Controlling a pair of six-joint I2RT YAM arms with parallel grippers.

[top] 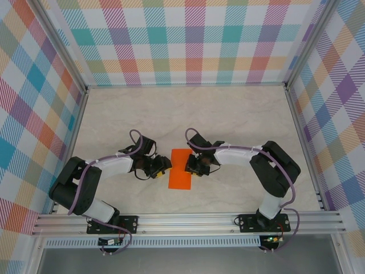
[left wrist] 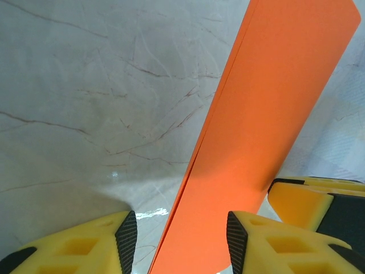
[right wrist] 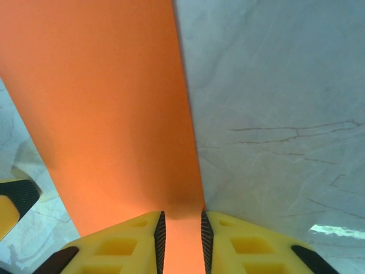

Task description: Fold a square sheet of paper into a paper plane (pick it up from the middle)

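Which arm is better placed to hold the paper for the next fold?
Right, I think: the right gripper is part open just over the orange paper, while the left gripper straddles it with jaws wide apart.

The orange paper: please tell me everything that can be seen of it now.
The orange paper is thin and bright, a narrow rectangle in the top view; in the left wrist view one long edge looks doubled, as if folded. It sits over the marble table between both grippers. The right gripper is part open just over one long side; the left gripper is open around the other.
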